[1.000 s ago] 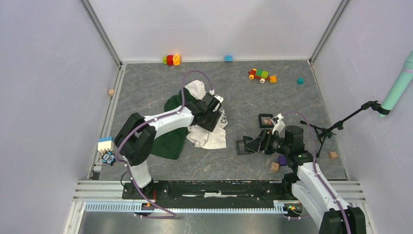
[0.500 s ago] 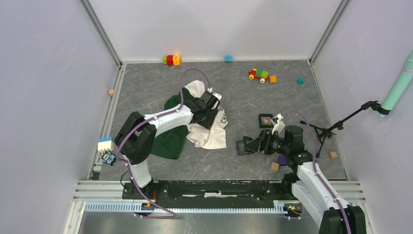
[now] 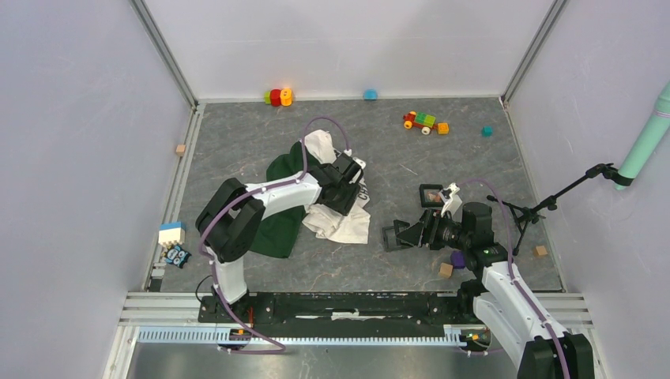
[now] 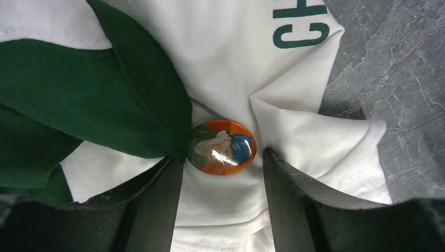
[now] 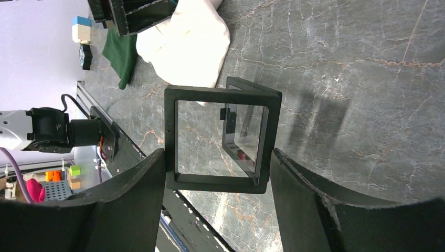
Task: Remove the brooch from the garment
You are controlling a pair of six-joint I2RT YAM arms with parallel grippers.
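The garment (image 3: 278, 217) lies crumpled on the table, dark green on the left and cream-white (image 4: 252, 63) with green lettering on the right. The brooch (image 4: 222, 147) is a small oval pin, orange with blue and white, on the white cloth beside a green fold. My left gripper (image 4: 223, 170) is open, low over the cloth, with the brooch just beyond its fingertips and centred between them. In the top view the left gripper (image 3: 350, 188) covers the brooch. My right gripper (image 5: 218, 160) is shut on an open black frame case (image 5: 170, 136) with clear panes, right of the garment (image 3: 399, 234).
A second black frame (image 3: 431, 195) lies behind the right gripper. Toy blocks (image 3: 278, 96) and a toy train (image 3: 425, 121) sit at the back. Wooden cubes (image 3: 446, 270) and a purple block (image 3: 457, 259) lie near the right arm. A black stand (image 3: 545, 207) is at the right.
My left gripper shifted a little over the white cloth, first back-left, then right again, and the arm's elbow moved right. The right arm and its frame case have not moved.
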